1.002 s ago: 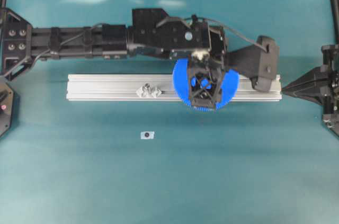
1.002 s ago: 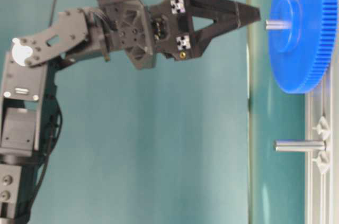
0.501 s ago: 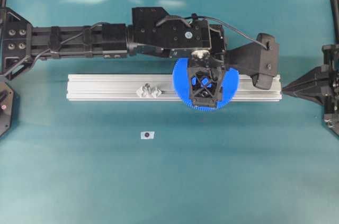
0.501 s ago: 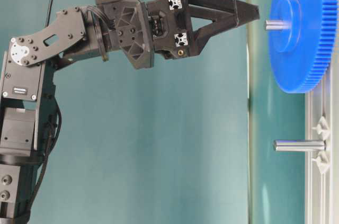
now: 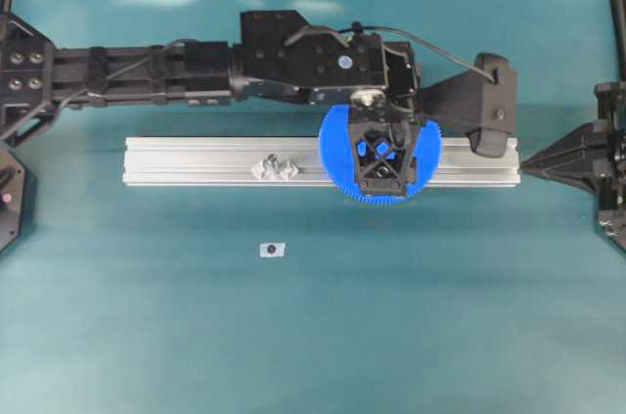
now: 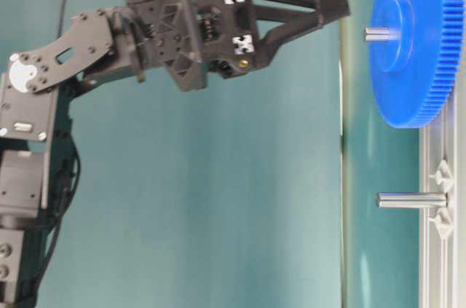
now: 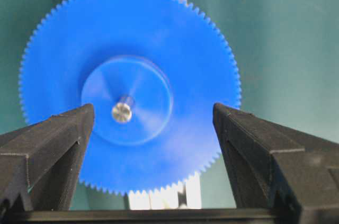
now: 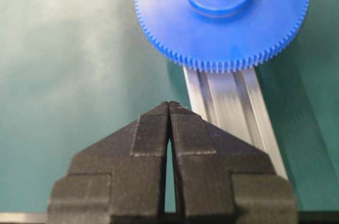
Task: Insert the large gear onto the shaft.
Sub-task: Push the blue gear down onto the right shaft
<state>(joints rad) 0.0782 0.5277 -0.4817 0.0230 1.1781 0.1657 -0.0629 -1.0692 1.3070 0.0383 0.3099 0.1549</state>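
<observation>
surface: teal mat, glare patches along the top edge
rail: silver aluminium extrusion across frame centre
large gear: right of centre on the rail, seated on a shaft, pin tip poking through the hub
left gripper: above the gear, jaws spread wide, holding nothing
right gripper: right edge, jaws pressed together, empty
spare pin: on the rail, left of the gear

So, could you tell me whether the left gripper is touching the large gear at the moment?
Apart. The table-level view shows teal background between the left gripper and the large gear, which sits alone on the shaft.
</observation>
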